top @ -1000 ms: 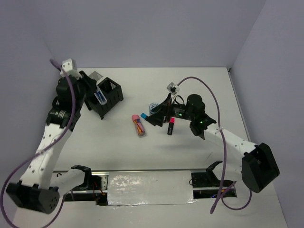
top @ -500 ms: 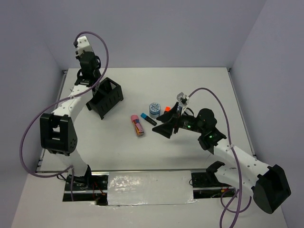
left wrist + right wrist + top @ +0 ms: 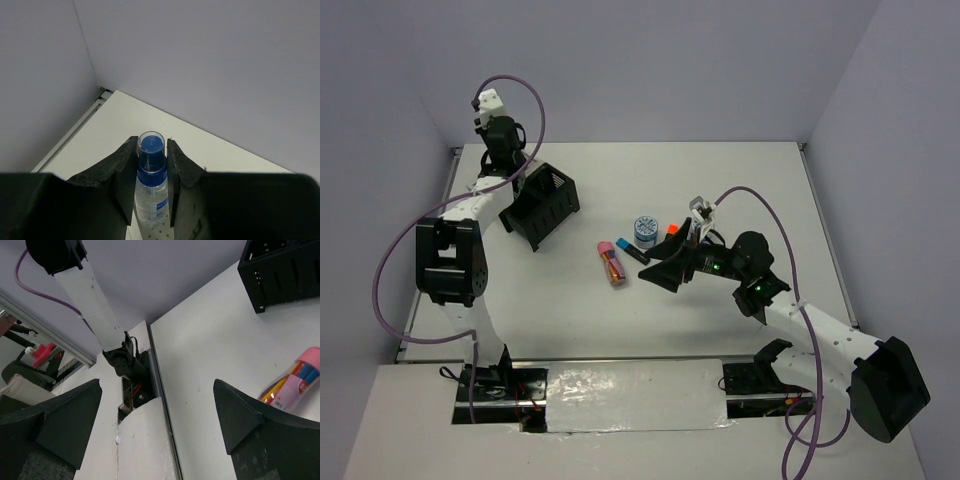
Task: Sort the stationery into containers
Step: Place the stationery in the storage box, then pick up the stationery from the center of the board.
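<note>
My left gripper (image 3: 151,142) is shut on a small clear bottle (image 3: 150,175) with a blue cap, held over the table's far left corner. In the overhead view that arm (image 3: 470,205) reaches up beside the black mesh organiser (image 3: 542,203). A pink pack of pens (image 3: 611,262), a blue-capped marker (image 3: 632,251), a round blue-white tin (image 3: 645,228) and an orange-capped marker (image 3: 672,230) lie mid-table. My right gripper (image 3: 660,272) hangs open just right of the pink pack (image 3: 295,382), with nothing between its fingers.
The right wrist view shows the organiser (image 3: 280,270) at the top right and the left arm's white link (image 3: 85,290) and base by the table's near edge. Grey walls close in the table at the back and on both sides.
The left arm has swung back from over the organiser toward the far left corner, still holding the bottle. The right gripper has drawn away from the markers toward the near side.
</note>
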{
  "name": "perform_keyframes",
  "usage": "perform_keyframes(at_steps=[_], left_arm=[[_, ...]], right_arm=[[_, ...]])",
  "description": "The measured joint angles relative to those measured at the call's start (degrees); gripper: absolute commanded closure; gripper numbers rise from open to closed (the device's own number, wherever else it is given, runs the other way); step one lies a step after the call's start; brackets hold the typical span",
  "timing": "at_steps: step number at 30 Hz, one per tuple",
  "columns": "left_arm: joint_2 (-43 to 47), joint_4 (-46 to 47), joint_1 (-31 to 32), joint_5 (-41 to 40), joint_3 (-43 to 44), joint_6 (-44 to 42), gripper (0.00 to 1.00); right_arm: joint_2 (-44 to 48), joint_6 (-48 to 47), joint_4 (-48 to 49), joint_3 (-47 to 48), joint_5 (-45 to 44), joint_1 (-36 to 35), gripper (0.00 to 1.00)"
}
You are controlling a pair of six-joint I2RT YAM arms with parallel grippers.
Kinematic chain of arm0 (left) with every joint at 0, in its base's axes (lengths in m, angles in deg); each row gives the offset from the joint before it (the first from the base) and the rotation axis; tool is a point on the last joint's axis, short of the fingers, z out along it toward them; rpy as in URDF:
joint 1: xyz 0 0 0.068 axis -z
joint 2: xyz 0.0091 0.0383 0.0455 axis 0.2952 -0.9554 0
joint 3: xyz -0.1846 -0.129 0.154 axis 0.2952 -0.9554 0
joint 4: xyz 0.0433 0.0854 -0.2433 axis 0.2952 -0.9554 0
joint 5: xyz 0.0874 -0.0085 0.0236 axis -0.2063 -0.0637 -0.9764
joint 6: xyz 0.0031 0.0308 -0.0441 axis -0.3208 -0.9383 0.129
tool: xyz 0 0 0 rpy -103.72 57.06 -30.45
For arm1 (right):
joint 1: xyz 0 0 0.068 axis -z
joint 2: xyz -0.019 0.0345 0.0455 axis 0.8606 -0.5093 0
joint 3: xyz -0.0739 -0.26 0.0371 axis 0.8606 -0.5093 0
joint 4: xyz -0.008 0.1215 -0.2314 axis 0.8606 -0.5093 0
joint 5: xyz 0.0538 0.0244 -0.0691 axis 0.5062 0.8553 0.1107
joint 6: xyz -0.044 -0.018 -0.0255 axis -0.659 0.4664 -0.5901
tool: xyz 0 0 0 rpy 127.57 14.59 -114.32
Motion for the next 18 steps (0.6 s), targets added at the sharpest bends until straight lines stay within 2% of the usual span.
perform_keyframes(at_steps=[2, 3, 8, 9, 11, 12, 15, 18], left_arm=[[-0.39, 0.26, -0.5, 0.37, 0.0, 0.15, 0.88], [-0.59, 0.31, -0.59, 0.5, 0.0, 0.28, 0.77], [-0.74, 2.38, -0.57, 1.09, -3.39, 1.55, 0.41], [-0.72, 2.73, -0.55, 1.11, -4.66, 2.01, 0.26], [-0.24, 3.13, -0.52, 1.27, -7.58, 2.73, 0.14], [0.0, 2.93, -0.52, 1.2, -8.59, 3.02, 0.03], [1.92, 1.7, -0.52, 1.03, -10.8, 4.39, 0.01], [5.9, -2.05, -0.55, 0.68, -10.16, 5.97, 0.01]], right_arm=[[0.02, 0.17, 0.83, 0.0, 0.24, -0.02, 0.0], [0.02, 0.17, 1.09, 0.0, 0.26, -0.02, 0.0], [0.02, 0.11, 1.18, -0.02, 0.22, -0.02, 0.0], [0.02, 0.13, 1.16, -0.02, 0.22, -0.02, 0.0], [0.02, -0.02, 1.14, -0.02, -0.02, -0.02, 0.0], [0.0, -0.26, 0.96, 0.0, -0.39, -0.11, 0.0], [-1.18, -3.04, -3.56, 1.66, -3.61, -1.64, 0.0], [-5.84, -7.3, -13.31, 7.98, -12.22, -5.88, 0.0]])
